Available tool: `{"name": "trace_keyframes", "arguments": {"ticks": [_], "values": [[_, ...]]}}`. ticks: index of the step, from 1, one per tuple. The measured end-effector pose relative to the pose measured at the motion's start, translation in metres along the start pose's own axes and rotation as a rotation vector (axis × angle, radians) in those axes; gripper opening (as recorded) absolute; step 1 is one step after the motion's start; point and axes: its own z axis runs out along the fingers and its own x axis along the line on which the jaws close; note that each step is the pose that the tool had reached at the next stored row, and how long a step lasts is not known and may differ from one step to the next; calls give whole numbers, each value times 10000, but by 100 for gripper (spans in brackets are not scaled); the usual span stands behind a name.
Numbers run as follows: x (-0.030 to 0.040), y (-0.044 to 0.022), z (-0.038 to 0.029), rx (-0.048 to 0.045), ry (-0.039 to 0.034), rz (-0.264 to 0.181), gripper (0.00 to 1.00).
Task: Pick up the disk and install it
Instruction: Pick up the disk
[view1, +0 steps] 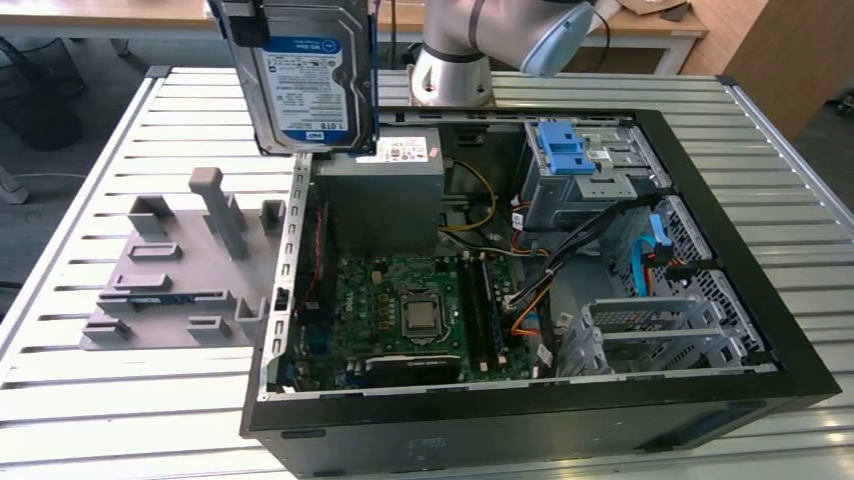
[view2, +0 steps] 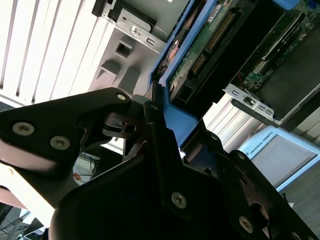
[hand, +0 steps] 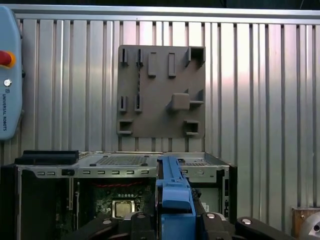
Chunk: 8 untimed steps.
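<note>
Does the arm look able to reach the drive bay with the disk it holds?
Probably yes: the case lies open and the bay sits uncovered; the tool holds the disk clear above the case. Cables run beside the bay, not over it.

The silver-black disk (view1: 310, 85) is marked with a white-and-blue label, and its carrier frame (hand: 173, 197) is coloured blue. The claw (hand: 175, 222) is finished in black. The desk (view1: 80, 400) is striped with pale slats. The motherboard (view1: 407, 300) is coloured green, the computer case (view1: 534, 430) black.
</note>
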Motion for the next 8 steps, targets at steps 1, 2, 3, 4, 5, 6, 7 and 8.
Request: {"name": "trace_keyframes", "arguments": {"ticks": [1, 2, 3, 4, 5, 6, 7, 8], "values": [[6, -15, 0, 1, -1, 0, 36], [12, -31, -1, 0, 0, 1, 36], [18, -48, -1, -1, 0, 1, 36], [24, -64, -2, -1, 0, 0, 36], [31, -80, -2, -2, 0, 0, 36], [38, -97, -3, -2, 0, 0, 36], [44, -113, -4, -2, 0, 0, 36], [50, -129, -4, -2, 0, 1, 36]]}}
